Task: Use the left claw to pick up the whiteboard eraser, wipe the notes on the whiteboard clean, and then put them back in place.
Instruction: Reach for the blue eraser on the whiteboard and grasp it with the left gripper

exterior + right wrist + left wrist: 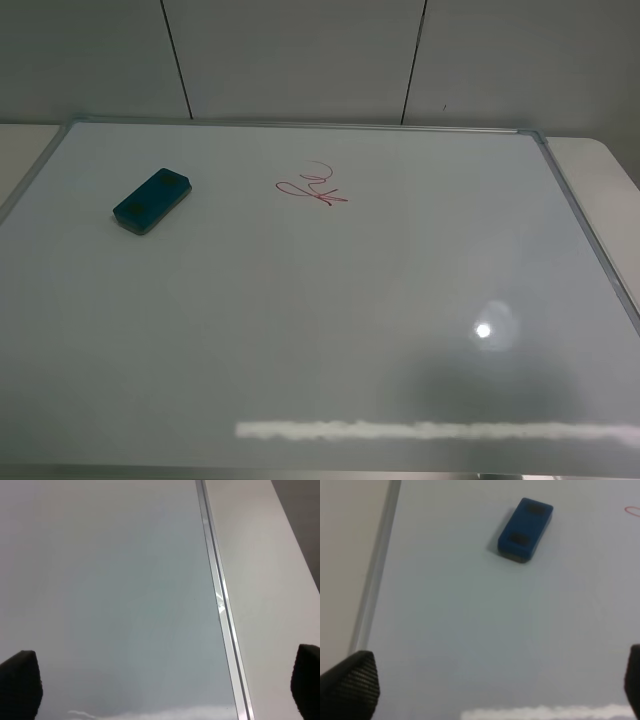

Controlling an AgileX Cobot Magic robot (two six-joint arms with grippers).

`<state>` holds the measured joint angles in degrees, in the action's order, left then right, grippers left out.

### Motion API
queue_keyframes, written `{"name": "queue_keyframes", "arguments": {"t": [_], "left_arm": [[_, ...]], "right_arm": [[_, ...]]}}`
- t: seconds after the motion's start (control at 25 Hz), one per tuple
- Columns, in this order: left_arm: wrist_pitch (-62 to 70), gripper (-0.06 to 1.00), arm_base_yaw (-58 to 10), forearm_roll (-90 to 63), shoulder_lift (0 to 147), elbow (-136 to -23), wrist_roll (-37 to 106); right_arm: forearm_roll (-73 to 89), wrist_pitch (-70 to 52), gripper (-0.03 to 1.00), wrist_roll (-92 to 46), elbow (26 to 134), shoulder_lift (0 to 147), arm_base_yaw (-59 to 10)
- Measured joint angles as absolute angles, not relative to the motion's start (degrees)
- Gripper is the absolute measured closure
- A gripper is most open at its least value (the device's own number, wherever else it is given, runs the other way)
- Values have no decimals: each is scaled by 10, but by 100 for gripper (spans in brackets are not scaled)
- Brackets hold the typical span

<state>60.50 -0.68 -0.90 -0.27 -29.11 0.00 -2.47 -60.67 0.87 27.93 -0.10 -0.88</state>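
The teal-green whiteboard eraser [152, 199] lies flat on the left part of the whiteboard [330, 330]. It also shows in the left wrist view [525, 529], some way ahead of my left gripper [495, 685], which is open and empty with its fingertips [350, 685] wide apart above the board. The red notes [312, 188] sit on the board to the right of the eraser; a small red stroke [632, 511] shows at the edge of the left wrist view. My right gripper [165, 685] is open and empty above the board's right frame [220, 605]. Neither arm shows in the exterior high view.
The board's thin silver frame [300, 124] runs along the back, and its left side [375, 575] shows in the left wrist view. A pale tabletop [270, 580] lies beyond the frame. A grey panelled wall [300, 55] stands behind. Light glare [484, 330] reflects on the board.
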Motion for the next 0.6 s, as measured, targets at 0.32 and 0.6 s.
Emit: {"name": "queue_keyframes", "arguments": {"t": [0.32, 0.6], "left_arm": [[605, -5, -7, -9, -3, -291, 0], [605, -5, -7, -9, -3, -291, 0]], "right_arm": [[-25, -607, -3, 9, 279, -1, -9], [-25, -607, -3, 9, 279, -1, -9]]}}
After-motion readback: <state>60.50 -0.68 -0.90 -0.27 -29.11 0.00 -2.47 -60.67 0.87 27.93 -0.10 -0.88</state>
